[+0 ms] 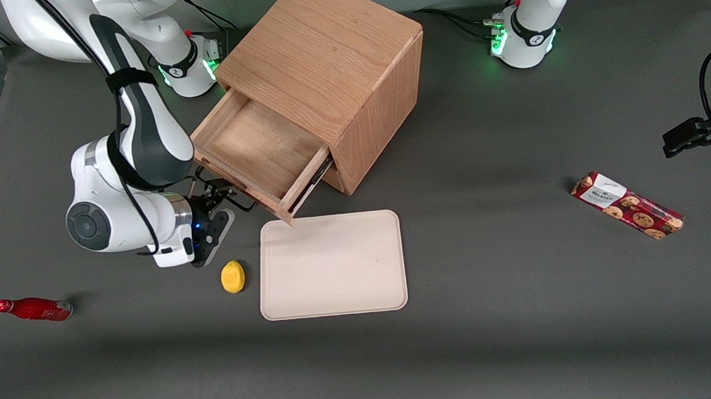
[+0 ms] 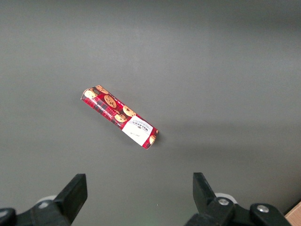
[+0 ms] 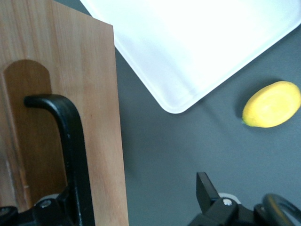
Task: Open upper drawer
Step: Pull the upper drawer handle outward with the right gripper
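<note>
The upper drawer (image 1: pixel 260 148) of the oak cube cabinet (image 1: pixel 328 59) stands pulled out, and its bare wooden inside shows from above. Its flat front (image 3: pixel 89 117) carries a thin black bar handle (image 3: pixel 70 141), (image 1: pixel 239 201). My right gripper (image 1: pixel 217 200) hovers just in front of the drawer front, at handle height. The gripper (image 3: pixel 138 200) is open, with its fingers wide apart. One finger sits close by the handle bar; the other finger (image 3: pixel 207 188) hangs over bare table. Nothing is clamped between them.
A cream tray (image 1: pixel 332 265), (image 3: pixel 197 42) lies on the table nearer the front camera than the drawer. A yellow lemon (image 1: pixel 232 276), (image 3: pixel 272 104) rests beside it. A red bottle (image 1: pixel 32 309) lies toward the working arm's end, a cookie packet (image 1: pixel 627 204), (image 2: pixel 120 115) toward the parked arm's.
</note>
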Tool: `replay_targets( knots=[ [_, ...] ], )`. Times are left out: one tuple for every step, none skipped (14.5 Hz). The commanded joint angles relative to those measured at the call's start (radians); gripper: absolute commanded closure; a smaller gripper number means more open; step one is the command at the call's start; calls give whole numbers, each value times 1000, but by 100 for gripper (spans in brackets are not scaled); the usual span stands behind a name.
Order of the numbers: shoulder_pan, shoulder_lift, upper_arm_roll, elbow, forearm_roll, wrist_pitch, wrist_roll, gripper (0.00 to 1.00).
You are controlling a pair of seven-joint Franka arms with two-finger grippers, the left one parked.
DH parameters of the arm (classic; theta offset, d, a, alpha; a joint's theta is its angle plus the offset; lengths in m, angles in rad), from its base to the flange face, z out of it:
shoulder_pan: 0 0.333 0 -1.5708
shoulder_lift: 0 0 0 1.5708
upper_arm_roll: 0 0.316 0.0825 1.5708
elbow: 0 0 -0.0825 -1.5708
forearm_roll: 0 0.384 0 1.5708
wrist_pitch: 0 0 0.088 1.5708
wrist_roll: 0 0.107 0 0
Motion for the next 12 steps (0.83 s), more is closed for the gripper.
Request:
replay_targets(
  knots=[
    [-17,31,4,54,-20,-9,-28,0],
    [-25,35,5,57,-24,-8,-29,0],
    [-29,41,5,65,-36,-8,-29,0],
    [-31,43,5,74,-39,-9,-31,0],
    [-37,44,5,75,-39,-9,-40,0],
    [-40,50,5,78,-39,-9,-52,0],
    [-45,50,5,83,-39,-9,-59,0],
    [-49,52,5,86,-39,-9,-59,0],
    [-49,52,7,88,-39,-9,-63,0],
    [-51,52,5,88,-39,-9,-71,0],
    [-58,57,7,92,-39,-9,-72,0],
    [-61,57,5,95,-39,-9,-72,0]
  ],
)
